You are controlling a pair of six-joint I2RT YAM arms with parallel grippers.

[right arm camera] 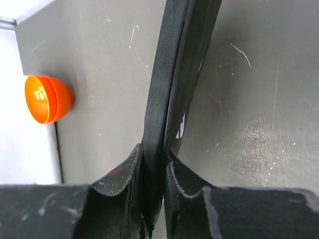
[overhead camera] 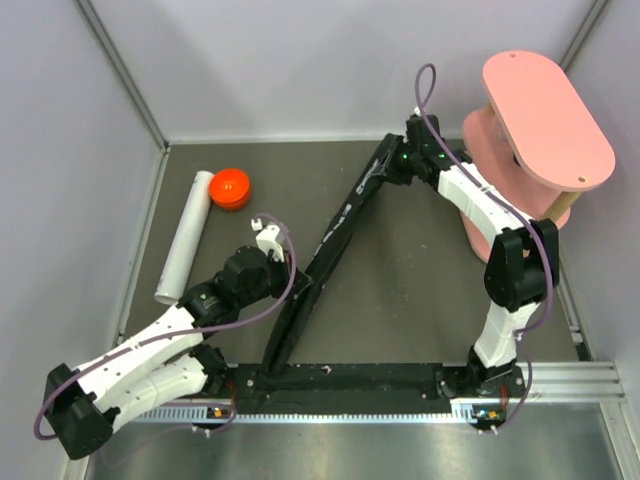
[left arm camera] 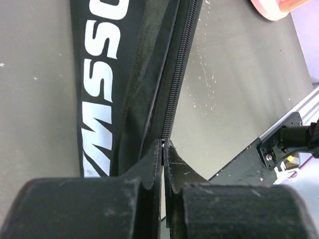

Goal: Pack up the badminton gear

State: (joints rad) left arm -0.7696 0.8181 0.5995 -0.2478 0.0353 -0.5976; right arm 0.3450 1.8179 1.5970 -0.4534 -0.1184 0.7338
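The white tube (overhead camera: 183, 240) lies flat on the table, well out to the left of the left pincer (left arm camera: 163, 145). A pair of nested orange bowls sits just beside the tube's far end. The tube's long axis runs near to far, leaning slightly right.

The left pincer is pressed together on the zip (left arm camera: 177, 89) edge of the black bag (overhead camera: 330, 250). Whether it has the slider itself between its tips is too small to tell.

From that pincer the bag stretches away as one long narrow strip standing on its edge. Its long axis is a diagonal from the near left to the far right, where the right pincer (right arm camera: 154, 154) pinches the far end, fabric squeezed between its fingers. The lettering side faces left, away from the pink shelf (overhead camera: 545, 115) that stands beyond the right pincer.

Risks, as I judge them:
- Both holds are thin pinches on a fabric rim, so a pull along the zip could drag the edge out of the far pincer.
- If that hold goes, the bag would likely flop onto its side.
- Loose cloth beside the teeth could jam the slider.
- Closing the zip with the tube outside would leave the packing unfinished.
- No rackets or shuttlecocks show, so I cannot say whether they are inside.
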